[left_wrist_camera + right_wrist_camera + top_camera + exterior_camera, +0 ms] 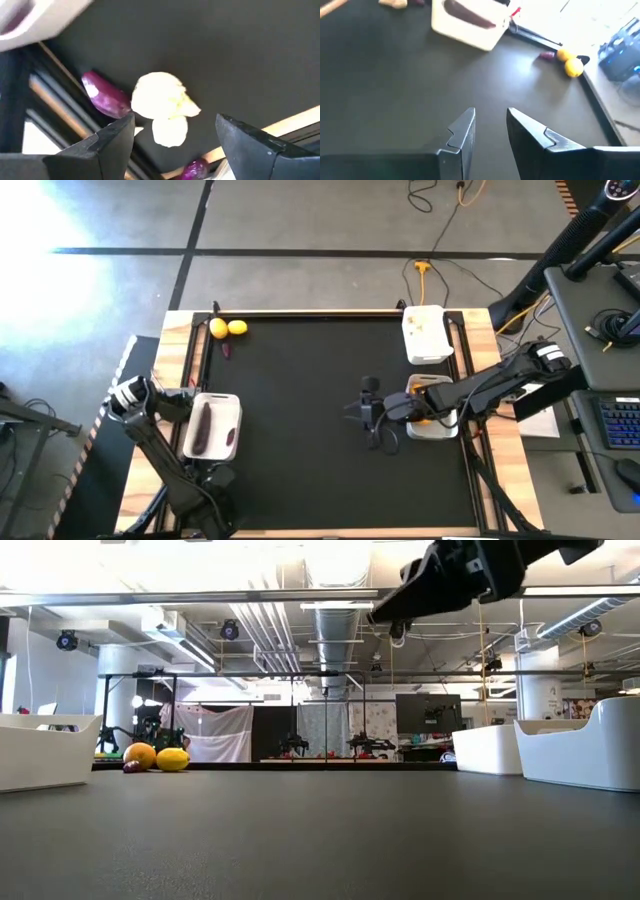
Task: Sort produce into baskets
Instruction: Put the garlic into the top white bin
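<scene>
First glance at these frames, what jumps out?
An orange and a yellow lemon sit in the black mat's far left corner, a small dark purple piece just beside them. The white rectangular basket at the left edge holds a long slim purple piece. The left gripper is open over whitish garlic bulbs, while the empty right gripper hangs mid-table.

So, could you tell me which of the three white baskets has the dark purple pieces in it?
The basket at the table's left edge, beside the left arm, holds a long purple piece; the two baskets on the right show none.
</scene>
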Tool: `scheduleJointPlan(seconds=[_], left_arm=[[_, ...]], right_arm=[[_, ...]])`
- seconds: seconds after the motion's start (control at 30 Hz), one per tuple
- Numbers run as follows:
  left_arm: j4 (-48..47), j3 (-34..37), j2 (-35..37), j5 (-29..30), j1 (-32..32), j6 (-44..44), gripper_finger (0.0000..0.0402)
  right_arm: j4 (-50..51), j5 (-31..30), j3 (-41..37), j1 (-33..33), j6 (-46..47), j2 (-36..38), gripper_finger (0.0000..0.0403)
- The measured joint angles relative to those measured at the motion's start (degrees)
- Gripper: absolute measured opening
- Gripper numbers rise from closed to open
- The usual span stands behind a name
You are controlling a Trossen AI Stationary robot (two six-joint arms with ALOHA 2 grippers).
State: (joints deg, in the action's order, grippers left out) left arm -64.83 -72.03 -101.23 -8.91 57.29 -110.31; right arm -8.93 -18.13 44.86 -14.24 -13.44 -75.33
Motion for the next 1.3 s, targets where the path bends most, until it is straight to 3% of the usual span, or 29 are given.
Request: scheduleJointPlan(seconds=[0.17, 0.43, 0.57, 0.7, 0.8, 0.93, 1.13, 1.3], left_arm=[[3.8, 5.38, 0.0, -3.84, -0.27, -0.42, 0.0262], [14.85, 12.22, 0.01, -4.11, -0.29, 0.89, 0.0253], [18.36, 14.4, 0.27, -3.97, -0.47, 3.37, 0.0217], [18.87, 14.74, 0.33, -2.2, -0.75, 7.57, 0.0157], [17.89, 14.28, 0.62, 0.94, -1.33, 11.6, 0.0107], [16.97, 12.96, 1.7, 12.41, -2.95, 16.82, 0.0062], [18.35, 9.78, 2.19, 25.07, -7.99, 29.39, 0.0072], [26.12, 8.98, 2.12, 31.36, -16.1, 45.97, 0.0077]], right_arm=[[-0.68, 0.02, 0.45, 0.0, -1.03, 0.64, 0.0096], [0.15, 0.07, 0.83, 0.0, 4.26, 1.11, 0.0091], [2.12, 0.09, 0.83, 0.0, 7.52, 1.07, 0.0093], [3.29, 0.09, 0.83, 0.0, 9.7, 1.07, 0.0088], [3.37, 0.09, 0.83, 0.0, 10.69, 1.07, 0.0082], [3.38, 0.1, 0.83, 0.0, 10.89, 1.07, 0.0076], [3.32, 0.11, 0.83, 0.0, 10.87, 1.07, 0.0069], [3.32, 0.11, 0.82, 0.0, 10.61, 1.07, 0.0068]])
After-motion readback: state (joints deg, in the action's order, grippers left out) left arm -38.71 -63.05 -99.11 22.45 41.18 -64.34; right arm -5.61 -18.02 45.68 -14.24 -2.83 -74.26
